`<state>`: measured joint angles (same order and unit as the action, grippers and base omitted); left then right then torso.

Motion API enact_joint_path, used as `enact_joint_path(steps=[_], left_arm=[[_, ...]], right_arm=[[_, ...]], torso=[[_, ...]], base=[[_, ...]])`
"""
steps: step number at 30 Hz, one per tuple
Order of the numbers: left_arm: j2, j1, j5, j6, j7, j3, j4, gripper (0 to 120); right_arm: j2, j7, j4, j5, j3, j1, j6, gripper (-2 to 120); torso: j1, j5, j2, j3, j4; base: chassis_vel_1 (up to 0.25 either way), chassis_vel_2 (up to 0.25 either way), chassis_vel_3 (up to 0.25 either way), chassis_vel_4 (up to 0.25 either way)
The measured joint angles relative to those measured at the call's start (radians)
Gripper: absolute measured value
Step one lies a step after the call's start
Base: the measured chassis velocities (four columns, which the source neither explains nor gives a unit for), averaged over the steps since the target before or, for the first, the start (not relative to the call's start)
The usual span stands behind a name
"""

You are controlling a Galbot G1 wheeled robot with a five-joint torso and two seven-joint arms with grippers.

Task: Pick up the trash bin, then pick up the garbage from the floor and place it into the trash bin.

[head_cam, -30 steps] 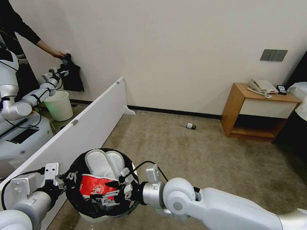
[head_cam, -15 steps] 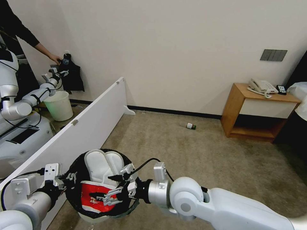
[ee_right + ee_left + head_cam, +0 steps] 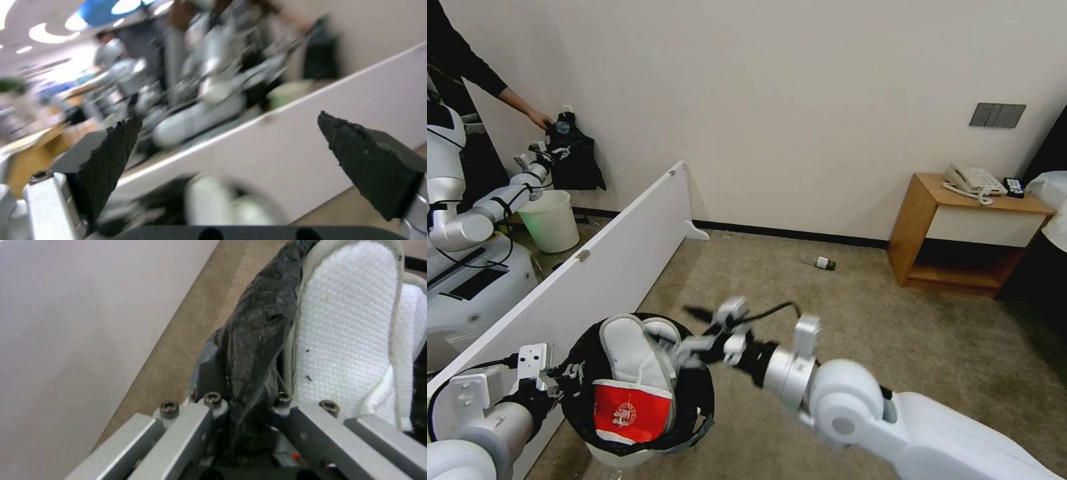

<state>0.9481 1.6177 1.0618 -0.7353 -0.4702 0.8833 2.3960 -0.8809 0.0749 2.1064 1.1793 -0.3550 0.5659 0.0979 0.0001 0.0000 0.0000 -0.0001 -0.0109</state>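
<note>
The trash bin [image 3: 706, 401], white with a black bag over its rim, hangs at the lower left. My left gripper [image 3: 570, 377] is shut on its left rim. In the left wrist view the left gripper [image 3: 247, 406] pinches the black bag [image 3: 253, 350] beside a white slipper [image 3: 347, 340]. Two white slippers [image 3: 627, 347], one with a red upper [image 3: 626, 413], lie inside the bin. My right gripper [image 3: 687, 333] hovers open and empty just above the bin's right rim. Its open fingertips [image 3: 113, 146] show over the blurred bin [image 3: 155, 203]. A small green-capped bottle [image 3: 825, 263] lies on the carpet floor [image 3: 840, 333] near the far wall.
A long white partition board [image 3: 607, 260] runs along my left. Behind it stand another robot [image 3: 467, 220] and a pale unlined bucket [image 3: 550, 220]. A wooden nightstand [image 3: 960, 230] with a telephone stands at the right wall. Open carpet lies ahead.
My right gripper has let go of the red-and-white packet, which now rests in the bin. The gripper has risen and pulled back to the right of the bin's mouth.
</note>
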Motion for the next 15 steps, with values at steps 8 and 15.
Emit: enact_joint_path(steps=[8,15], left_arm=[[0.035,-0.014,-0.016,0.0,0.012,0.009,-0.028,4],[0.055,-0.016,-0.053,0.0,0.031,0.002,-0.048,4]], right_arm=[[0.048,0.101,-0.012,-0.194,0.544,0.4,-0.023,100],[-0.022,-0.036,-0.001,-0.446,0.937,0.812,-0.038,100]], torso=[[0.0,0.0006,0.0,0.0,-0.0003],[0.0,0.0004,0.0,0.0,-0.0012]], base=[[0.0,0.0,0.0,0.0],[0.0,0.0,0.0,0.0]])
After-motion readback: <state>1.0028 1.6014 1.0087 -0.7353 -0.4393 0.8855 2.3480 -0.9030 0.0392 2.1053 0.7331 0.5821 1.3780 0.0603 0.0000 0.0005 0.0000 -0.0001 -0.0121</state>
